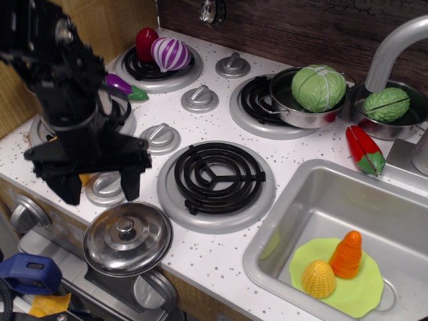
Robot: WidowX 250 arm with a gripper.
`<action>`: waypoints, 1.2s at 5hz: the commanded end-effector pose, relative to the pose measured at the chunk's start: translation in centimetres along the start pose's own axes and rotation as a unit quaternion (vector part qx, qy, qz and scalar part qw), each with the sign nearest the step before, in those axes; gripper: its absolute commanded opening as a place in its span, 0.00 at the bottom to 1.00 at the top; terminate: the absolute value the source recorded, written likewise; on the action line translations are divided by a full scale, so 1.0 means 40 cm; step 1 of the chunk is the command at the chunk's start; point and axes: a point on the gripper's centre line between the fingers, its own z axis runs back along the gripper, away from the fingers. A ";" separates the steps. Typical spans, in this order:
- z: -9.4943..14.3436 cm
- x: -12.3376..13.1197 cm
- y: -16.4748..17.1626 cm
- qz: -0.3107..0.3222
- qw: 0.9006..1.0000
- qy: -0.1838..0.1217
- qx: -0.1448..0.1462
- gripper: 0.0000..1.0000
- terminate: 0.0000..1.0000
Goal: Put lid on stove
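- Fingers of my black robot gripper (pixel 98 189) are spread wide apart and hold nothing.
- I see the gripper hanging over the left front part of the white speckled toy stove (pixel 200 251), just behind the round shiny steel lid with a small knob (pixel 127 238).
- I see the lid lying flat at the front edge of the stove, partly sticking out over the edge, just beside the big black spiral burner in a grey ring (pixel 215 179).
- I see nothing on that front burner.
- I see a steel pot with a green toy cabbage (pixel 317 89) on the back right burner.
- I see a purple striped toy onion (pixel 170 53) on the back left burner.
- I see a steel sink (pixel 314 200) on the right, with a green plate (pixel 358 289) holding an orange toy carrot (pixel 348 254).
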 end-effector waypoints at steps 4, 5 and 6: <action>-0.077 -0.008 -0.017 -0.003 0.999 -0.025 -0.020 1.00 0.00; -0.093 -0.015 -0.029 -0.004 0.999 -0.030 -0.018 1.00 0.00; -0.096 -0.017 -0.029 -0.011 0.999 -0.033 -0.023 1.00 0.00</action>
